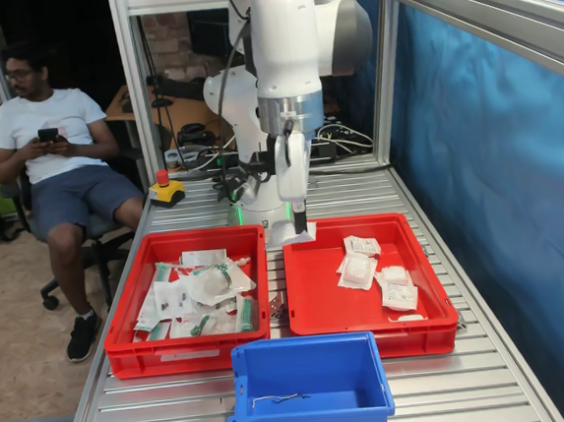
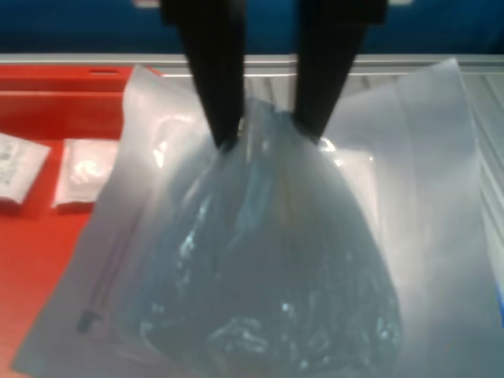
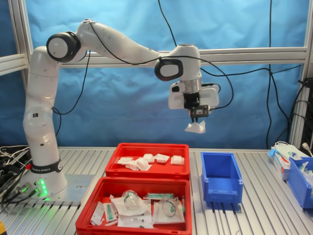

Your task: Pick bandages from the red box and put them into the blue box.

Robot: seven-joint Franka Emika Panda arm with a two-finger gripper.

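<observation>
Above the gap between the red box (image 3: 146,171) and the blue box and well clear of the surface (image 3: 254,215), the tool (image 3: 197,118) is hanging from the arm with its two black fingers (image 2: 216,87) pinched on one bandage (image 3: 195,128). In the wrist view the fingers are gripping the upper edge of this sachet (image 2: 268,260), which is drooping below them and filling most of the picture. In the second exterior view the held sachet is sitting higher than every box, roughly over the gap between the red box and the blue box (image 3: 221,178). In the first exterior view the tool (image 1: 301,221) is showing over the far rim of the red box (image 1: 372,336), the white sachet (image 1: 301,233) dangling at its tip.

Several more bandages (image 1: 378,272) are lying flat in the red box, gathered toward the first exterior view's right. The twin red tray (image 1: 191,352), just beside it, is holding a heap of clear packets with green parts (image 1: 206,297). The blue box is standing on the surface nearest the first exterior view's camera (image 1: 314,411); a thin dark wire-like scrap (image 1: 279,400) is lying on its floor, and I cannot tell what it is.

A seated person (image 1: 52,162) is holding a phone beyond the surface.
</observation>
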